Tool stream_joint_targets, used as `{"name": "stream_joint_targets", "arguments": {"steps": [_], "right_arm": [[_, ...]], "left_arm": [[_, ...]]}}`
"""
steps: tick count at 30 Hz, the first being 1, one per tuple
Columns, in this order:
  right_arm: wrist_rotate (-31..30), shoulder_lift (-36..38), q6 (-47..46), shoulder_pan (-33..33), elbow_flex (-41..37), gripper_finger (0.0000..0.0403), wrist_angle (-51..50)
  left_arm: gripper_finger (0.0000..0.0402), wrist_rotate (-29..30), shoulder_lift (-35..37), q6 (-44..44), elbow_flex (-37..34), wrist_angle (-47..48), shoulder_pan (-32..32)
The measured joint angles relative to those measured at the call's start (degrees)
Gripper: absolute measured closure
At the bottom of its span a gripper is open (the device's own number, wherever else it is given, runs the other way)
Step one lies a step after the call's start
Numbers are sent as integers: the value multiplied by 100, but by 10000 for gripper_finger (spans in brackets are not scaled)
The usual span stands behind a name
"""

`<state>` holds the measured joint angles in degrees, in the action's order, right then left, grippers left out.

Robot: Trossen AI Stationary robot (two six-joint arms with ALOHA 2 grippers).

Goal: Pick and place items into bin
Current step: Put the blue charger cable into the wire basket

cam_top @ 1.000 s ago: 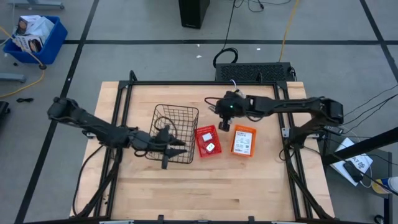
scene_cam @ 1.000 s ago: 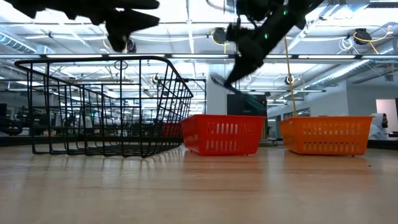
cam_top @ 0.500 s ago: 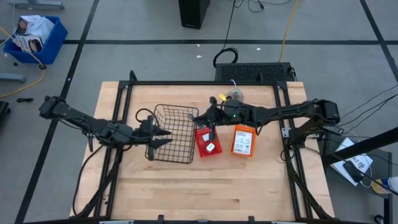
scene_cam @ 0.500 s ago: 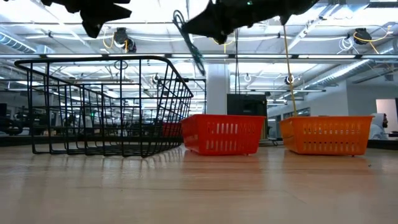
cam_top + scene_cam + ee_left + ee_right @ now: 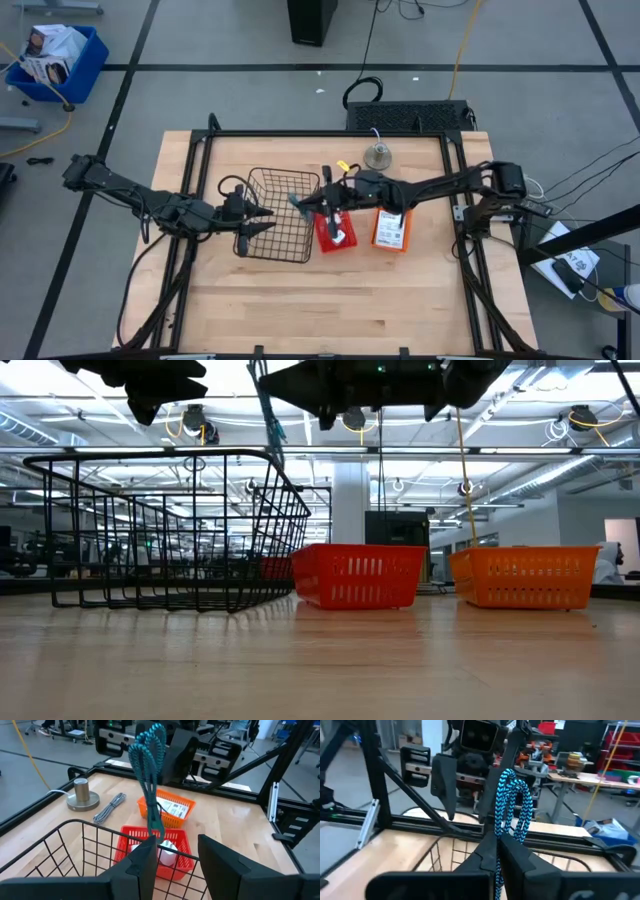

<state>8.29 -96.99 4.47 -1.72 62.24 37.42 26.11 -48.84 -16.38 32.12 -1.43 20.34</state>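
Note:
A bundle of teal braided cord (image 5: 297,202) hangs in my shut right gripper (image 5: 318,203) above the right rim of the black wire basket (image 5: 280,172). In the left wrist view the cord (image 5: 150,780) stands upright, loops on top, over the basket's rim. My left gripper (image 5: 260,217) is open and hovers over the basket's left part; it touches nothing. A red tray (image 5: 326,216) right of the basket holds small white blocks (image 5: 339,237). No pale-green strips or hand tools show. My right gripper pinches the cord bundle between its two fingers (image 5: 517,851) at the bundle's looped part. It reaches in nearly level from the table's right. The cord is lifted clear, and its loops (image 5: 514,795) stick out beyond the fingertips.
An orange tray with a printed card (image 5: 391,228) sits right of the red one. A round metal weight (image 5: 377,156) and a grey braided cord (image 5: 111,806) lie near the table's far edge. Bare wood lies along the near side.
My right gripper carried the cord from above the red tray's far side toward the table's left, up to the basket's right rim, tipping from pointing down to nearly level. My left gripper drew back toward the table's left, then held still.

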Motion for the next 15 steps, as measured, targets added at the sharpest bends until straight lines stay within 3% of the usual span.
{"name": "stream_joint_targets", "arguments": {"steps": [7,15], "right_arm": [[693,-463,-538,-57,190,390,341],[610,-797,-425,-24,540,272,348]], "left_arm": [[254,0,0,-15,0,-37,-2],[254,-1,0,-22,0,-3,0]]}}
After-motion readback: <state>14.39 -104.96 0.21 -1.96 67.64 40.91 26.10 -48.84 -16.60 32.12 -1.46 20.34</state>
